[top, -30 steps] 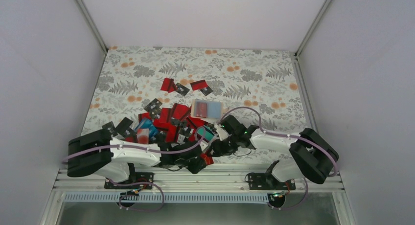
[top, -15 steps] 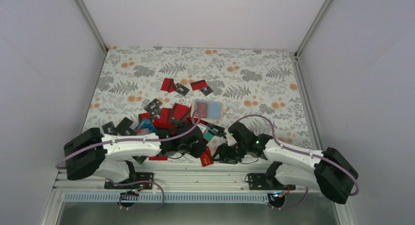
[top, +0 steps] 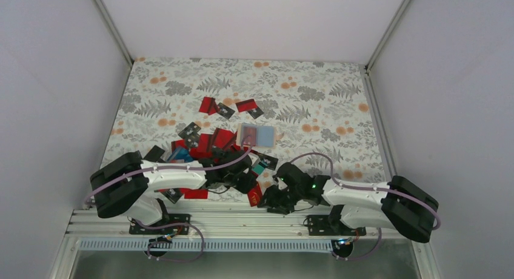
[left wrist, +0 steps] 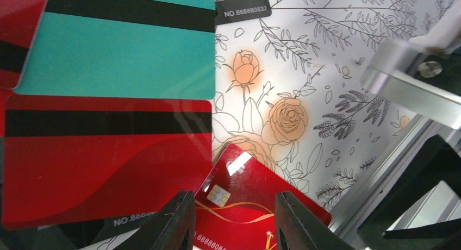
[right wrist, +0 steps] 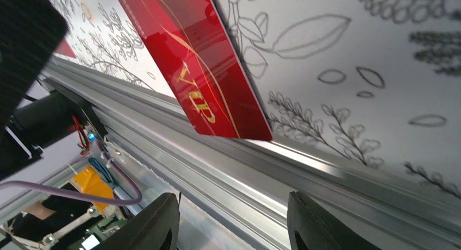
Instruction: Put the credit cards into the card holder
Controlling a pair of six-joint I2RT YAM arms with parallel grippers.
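Handling: red VIP card (right wrist: 201,70) thin, stiff, slick; pinch seemingly overhanging corner. Left gripper (left wrist: 231,228), right gripper (right wrist: 231,223) parted, empty.

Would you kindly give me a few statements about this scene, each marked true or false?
1. The red plastic VIP card lies at the table's near edge, beside the aluminium rail. True.
2. The right gripper grips that card. False: it is open and empty.
3. The flat card holder with clear bluish sleeves lies open on the floral tablecloth. True.
4. The left gripper holds the teal card with a black stripe. False: it is open, and the card lies flat.
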